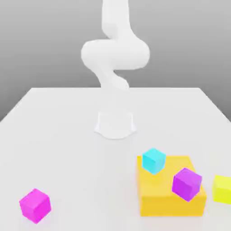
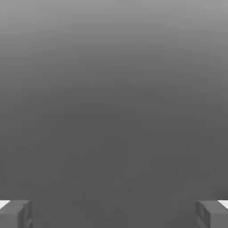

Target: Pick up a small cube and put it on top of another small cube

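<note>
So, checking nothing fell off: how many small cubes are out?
4: pink cube alone at the exterior view's left; cyan cube and purple cube on the orange block; yellow cube beside it.

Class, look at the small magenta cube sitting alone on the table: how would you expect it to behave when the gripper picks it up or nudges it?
The magenta cube looks rigid with flat faces, so it should slide rather than roll. Its compact shape probably resists tipping. Flat parallel sides likely suit the open gripper.

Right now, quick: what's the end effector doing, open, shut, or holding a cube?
End effector: open, fingers spread wide apart, nothing between them. The magenta cube sits on the table, not held.
</note>
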